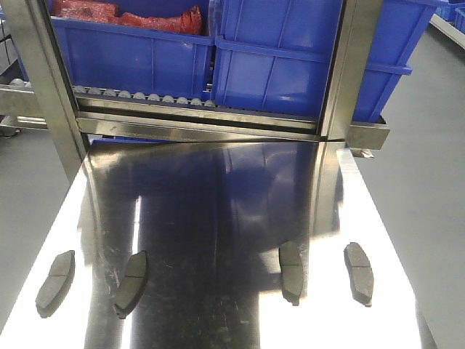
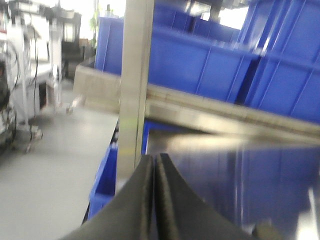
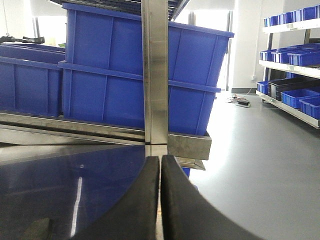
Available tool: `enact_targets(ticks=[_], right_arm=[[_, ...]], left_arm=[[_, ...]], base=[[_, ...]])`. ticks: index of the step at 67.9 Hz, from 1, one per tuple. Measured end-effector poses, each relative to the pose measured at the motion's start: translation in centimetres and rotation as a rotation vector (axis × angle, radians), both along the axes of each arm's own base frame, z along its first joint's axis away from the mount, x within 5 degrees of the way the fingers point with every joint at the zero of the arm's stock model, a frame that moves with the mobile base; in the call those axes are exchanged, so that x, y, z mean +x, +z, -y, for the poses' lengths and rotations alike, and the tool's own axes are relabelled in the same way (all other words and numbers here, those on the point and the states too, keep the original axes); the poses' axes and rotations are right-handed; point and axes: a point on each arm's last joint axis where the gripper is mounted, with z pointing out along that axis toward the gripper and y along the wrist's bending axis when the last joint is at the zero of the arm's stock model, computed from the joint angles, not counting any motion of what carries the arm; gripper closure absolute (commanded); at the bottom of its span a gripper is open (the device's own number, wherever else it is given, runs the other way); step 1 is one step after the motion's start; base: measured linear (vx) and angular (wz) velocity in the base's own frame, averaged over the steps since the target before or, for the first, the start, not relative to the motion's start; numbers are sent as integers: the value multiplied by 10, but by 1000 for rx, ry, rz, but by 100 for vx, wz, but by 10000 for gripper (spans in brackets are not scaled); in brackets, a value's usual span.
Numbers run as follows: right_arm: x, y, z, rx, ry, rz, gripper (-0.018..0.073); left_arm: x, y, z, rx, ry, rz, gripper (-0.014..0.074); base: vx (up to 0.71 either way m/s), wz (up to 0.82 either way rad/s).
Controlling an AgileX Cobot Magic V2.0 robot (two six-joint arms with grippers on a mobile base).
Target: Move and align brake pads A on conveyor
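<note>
Four brake pads [image 1: 131,282] lie in a row on the shiny steel tabletop [image 1: 218,211], well apart; left gripper [image 2: 154,162] and right gripper [image 3: 160,161] both pinched closed, empty.

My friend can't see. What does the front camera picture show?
Four dark grey brake pads lie apart in a row on a shiny steel table. Blue bins sit on a rack behind it.

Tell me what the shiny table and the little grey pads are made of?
The table looks like polished steel: it mirrors the blue bins. The pads look like a dull, grainy pressed material with no shine; exactly what, I cannot tell.
</note>
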Motion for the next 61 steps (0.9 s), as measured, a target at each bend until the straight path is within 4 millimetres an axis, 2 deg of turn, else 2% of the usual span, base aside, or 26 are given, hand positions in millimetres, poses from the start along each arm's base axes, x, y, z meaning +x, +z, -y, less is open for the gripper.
enact_targets(ticks=[11,20,24,31,49,61], right_arm=[[0,0,0,0,0,0,571],[0,0,0,0,0,0,571],[0,0,0,0,0,0,571],[0,0,0,0,0,0,571],[0,0,0,0,0,0,571],[0,0,0,0,0,0,571]], left_arm=[[-1,11,1,4,-5,66,603],[-6,48,1,7,-2,133,603],[-5,62,0,5,4,98,603],[4,75,-2,6,17,-31,603],[38,73,-6,23,38,-465,603],[48,58,-8,14,45,-678,603]], base=[[0,0],[0,0],[0,0],[0,0],[0,0],[0,0]])
